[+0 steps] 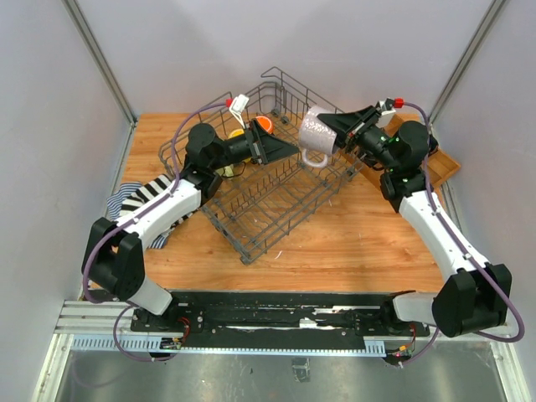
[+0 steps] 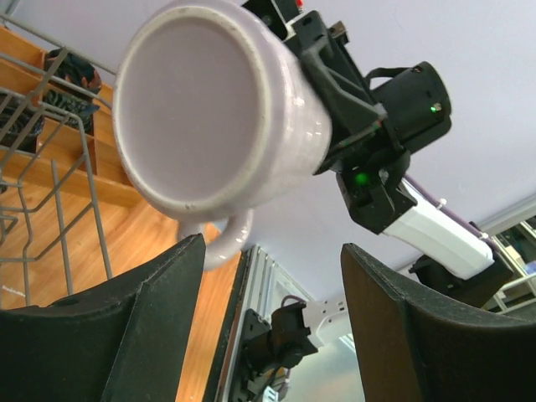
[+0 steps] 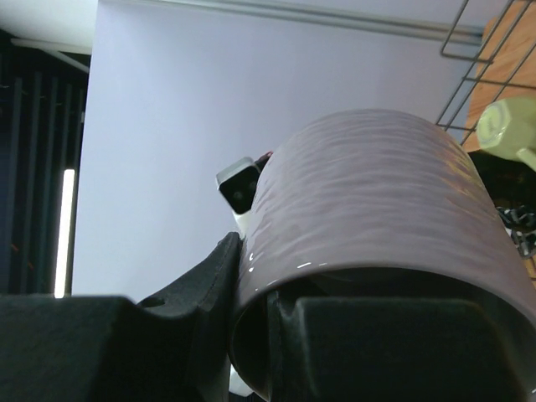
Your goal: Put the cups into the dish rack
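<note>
My right gripper [image 1: 333,134] is shut on the rim of the lavender-grey mug [image 1: 314,130] and holds it sideways in the air over the far right edge of the grey wire dish rack [image 1: 276,209]. In the right wrist view one finger [image 3: 193,285] is outside the mug [image 3: 377,193] and one is inside. My left gripper [image 1: 289,149] is open and empty just left of that mug; the left wrist view shows its base [image 2: 201,109] above the fingers [image 2: 159,327]. An orange mug [image 1: 264,123] and a yellow one [image 1: 237,132] sit in the rack's far part. A pale cream-yellow mug [image 3: 507,126] shows too.
A brown wooden tray [image 1: 442,163] lies at the back right behind my right arm, and also shows in the left wrist view [image 2: 50,163]. A black-and-white striped cloth [image 1: 138,197] lies left of the rack under my left arm. Grey walls close in both sides.
</note>
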Robot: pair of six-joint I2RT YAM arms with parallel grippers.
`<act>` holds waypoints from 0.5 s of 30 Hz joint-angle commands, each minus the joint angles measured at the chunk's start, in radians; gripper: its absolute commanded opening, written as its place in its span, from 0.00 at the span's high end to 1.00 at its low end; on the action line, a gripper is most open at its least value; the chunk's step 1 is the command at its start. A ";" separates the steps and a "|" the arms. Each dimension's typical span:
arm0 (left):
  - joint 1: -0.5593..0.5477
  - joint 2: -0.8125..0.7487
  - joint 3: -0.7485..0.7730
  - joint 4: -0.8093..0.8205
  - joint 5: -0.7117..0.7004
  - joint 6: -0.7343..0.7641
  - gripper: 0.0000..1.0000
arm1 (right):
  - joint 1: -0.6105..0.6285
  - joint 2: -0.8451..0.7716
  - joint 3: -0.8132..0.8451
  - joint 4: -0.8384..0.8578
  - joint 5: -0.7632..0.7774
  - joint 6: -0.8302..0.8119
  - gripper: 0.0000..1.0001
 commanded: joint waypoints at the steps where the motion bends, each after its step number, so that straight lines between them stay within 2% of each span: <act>1: -0.006 0.026 0.065 0.008 0.017 0.032 0.29 | 0.045 -0.014 0.079 0.210 0.020 0.078 0.99; 5: -0.006 0.042 0.096 -0.041 0.009 0.064 0.29 | 0.063 -0.008 0.096 0.215 0.027 0.084 0.99; 15: -0.030 0.088 0.113 -0.007 0.041 0.016 0.29 | 0.091 0.022 0.103 0.259 0.048 0.103 0.99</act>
